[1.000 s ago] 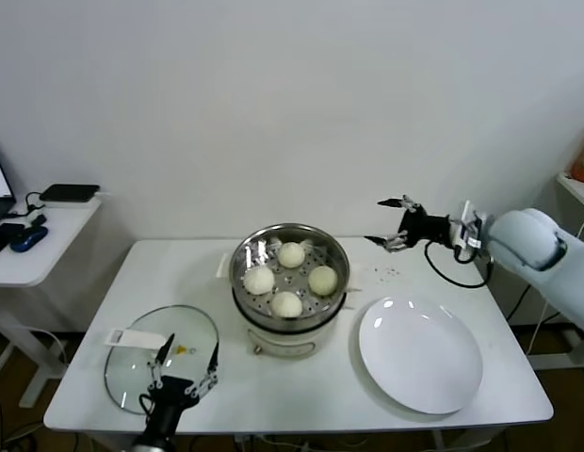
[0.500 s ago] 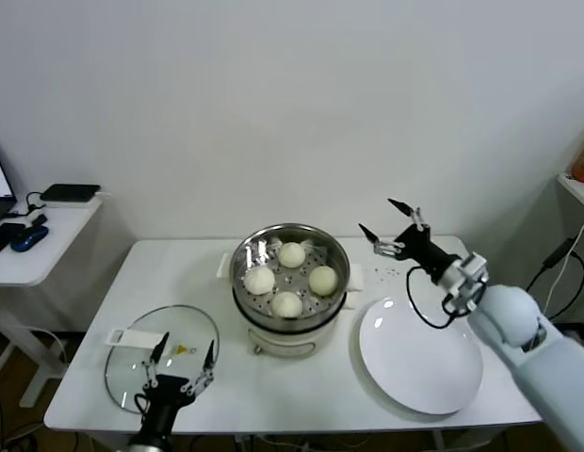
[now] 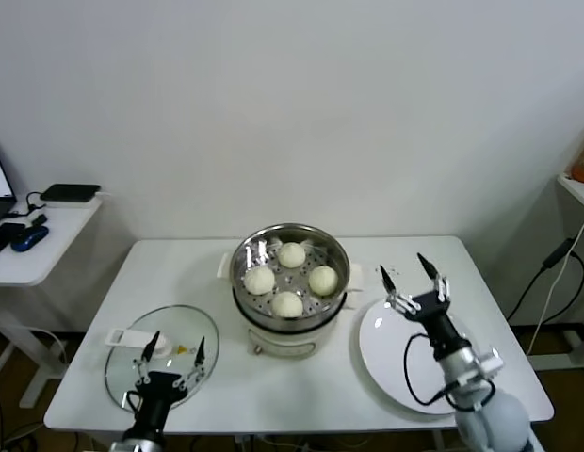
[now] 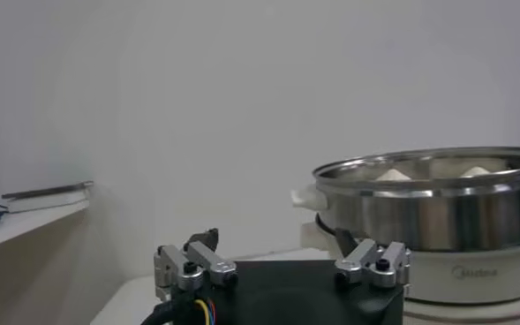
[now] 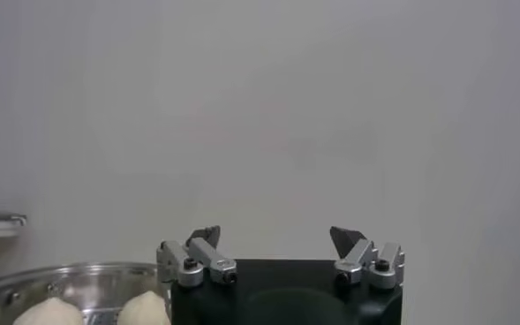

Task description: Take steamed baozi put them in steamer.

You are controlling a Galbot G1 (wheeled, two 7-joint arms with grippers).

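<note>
All four steamed baozi [image 3: 290, 279] are sitting in the steamer [image 3: 290, 247], left of the empty, spread-apart right claw [image 3: 412, 279] hovering over the plate [image 3: 419, 363].

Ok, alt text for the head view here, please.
Four steamed baozi sit inside the steamer at the middle of a white table. The open, empty right gripper is above a bare white plate; the open left gripper is over a glass lid.
</note>
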